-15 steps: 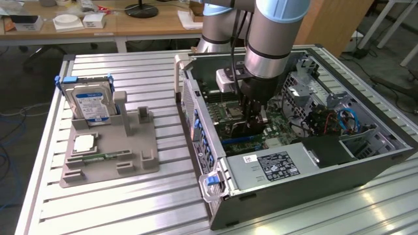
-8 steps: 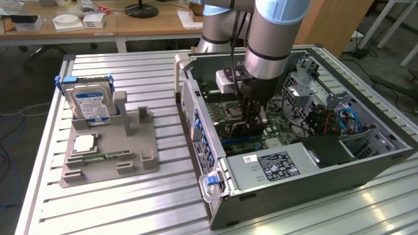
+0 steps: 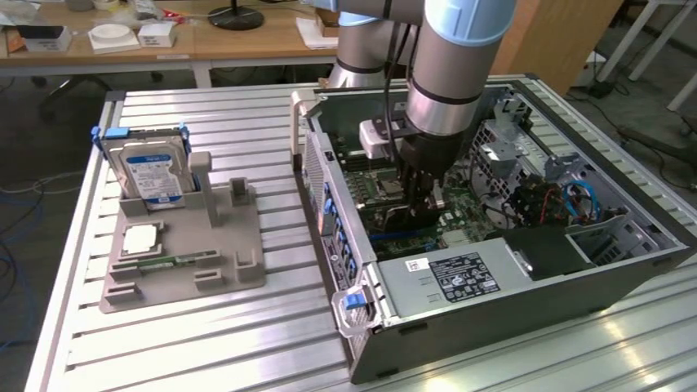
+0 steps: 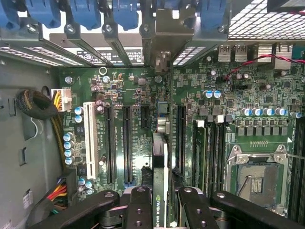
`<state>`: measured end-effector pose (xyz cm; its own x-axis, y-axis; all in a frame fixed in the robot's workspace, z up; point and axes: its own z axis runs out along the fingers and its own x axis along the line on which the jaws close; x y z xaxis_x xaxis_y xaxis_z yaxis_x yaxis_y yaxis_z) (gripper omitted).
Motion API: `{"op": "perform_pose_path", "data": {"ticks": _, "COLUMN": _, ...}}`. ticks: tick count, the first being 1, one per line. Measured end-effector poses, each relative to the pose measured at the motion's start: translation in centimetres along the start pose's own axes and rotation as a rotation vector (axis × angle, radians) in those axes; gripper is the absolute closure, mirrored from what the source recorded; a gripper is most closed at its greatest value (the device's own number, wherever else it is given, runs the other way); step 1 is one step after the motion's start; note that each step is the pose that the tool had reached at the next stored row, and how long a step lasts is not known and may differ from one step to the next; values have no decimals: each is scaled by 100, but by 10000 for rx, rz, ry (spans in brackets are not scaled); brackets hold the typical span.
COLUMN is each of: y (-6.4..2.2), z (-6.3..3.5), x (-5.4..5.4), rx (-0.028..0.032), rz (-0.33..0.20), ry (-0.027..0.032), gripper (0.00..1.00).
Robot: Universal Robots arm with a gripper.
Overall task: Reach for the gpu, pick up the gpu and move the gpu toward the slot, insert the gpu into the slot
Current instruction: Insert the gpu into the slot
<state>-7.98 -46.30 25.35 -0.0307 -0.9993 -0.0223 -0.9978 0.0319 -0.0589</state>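
Note:
Inside the open computer case (image 3: 326, 188) my gripper (image 3: 419, 196) reaches down over the green motherboard (image 4: 138, 90). It is shut on the gpu (image 4: 160, 186), which stands edge-on between the two black fingers (image 4: 139, 207), a green and black card with a printed label. Its far end stops short of the case's rear brackets. The card lies parallel to the long black connector strips (image 4: 127, 143), between two of them. The slot directly under it is covered by the card, so I cannot tell how deep it sits. In the exterior view the gpu (image 3: 394, 219) shows dark below the gripper.
A grey fixture (image 3: 234, 273) at the exterior view's left holds a blue-labelled hard drive (image 3: 153, 173), a processor (image 3: 143, 239) and a memory stick (image 3: 166, 263). Around the card are the processor socket (image 4: 257, 183), a white connector (image 4: 88, 138), a cable bundle (image 4: 38, 106) and the power supply (image 3: 458, 276).

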Motion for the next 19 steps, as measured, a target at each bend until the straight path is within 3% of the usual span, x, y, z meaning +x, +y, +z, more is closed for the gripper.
{"op": "perform_pose_path", "data": {"ticks": 5, "y": 2, "z": 27, "x": 1, "rx": -1, "rz": 0, "ry": 2, "gripper": 74}}
{"op": "perform_pose_path", "data": {"ticks": 6, "y": 2, "z": 40, "x": -2, "rx": 11, "rz": 2, "ry": -24, "gripper": 74}}
{"op": "perform_pose_path", "data": {"ticks": 19, "y": 3, "z": 39, "x": 0, "rx": 2, "rz": 1, "ry": -4, "gripper": 74}}
